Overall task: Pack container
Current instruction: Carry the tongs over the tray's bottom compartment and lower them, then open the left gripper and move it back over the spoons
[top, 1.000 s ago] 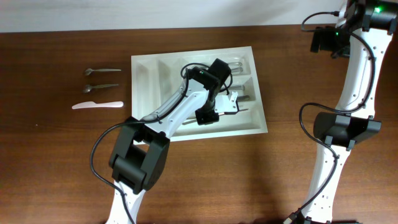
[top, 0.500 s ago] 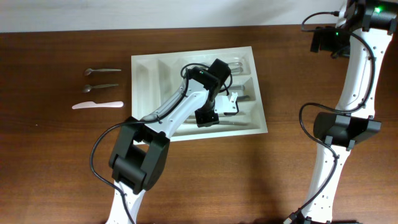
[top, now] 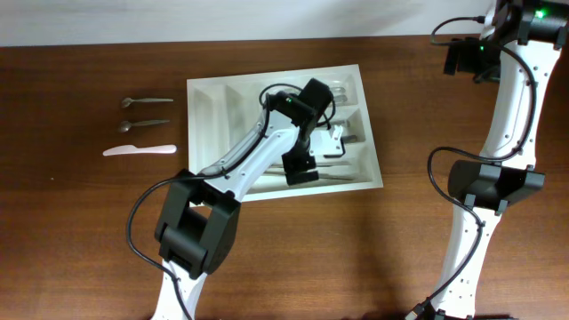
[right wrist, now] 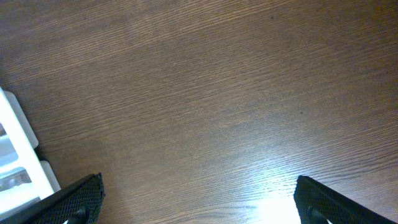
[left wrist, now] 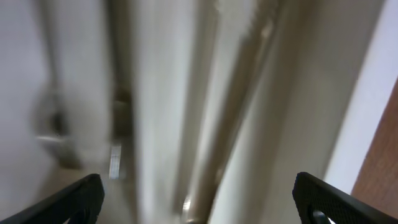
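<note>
Left pincer (left wrist: 202, 202) hangs wide open and empty, just above the container (top: 206, 124) mid-tabletop (top: 89, 222). Right pincer (right wrist: 199, 202) gapes empty too. On lowering, a finger could snag a divider and drag the container.

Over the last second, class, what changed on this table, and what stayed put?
The left end effector opened over the tray and its wrist shifted slightly, apparently releasing a metal utensil that lies in a long compartment. Unchanged: the tray, the two spoons and white knife outside it, and the open right end effector.
</note>
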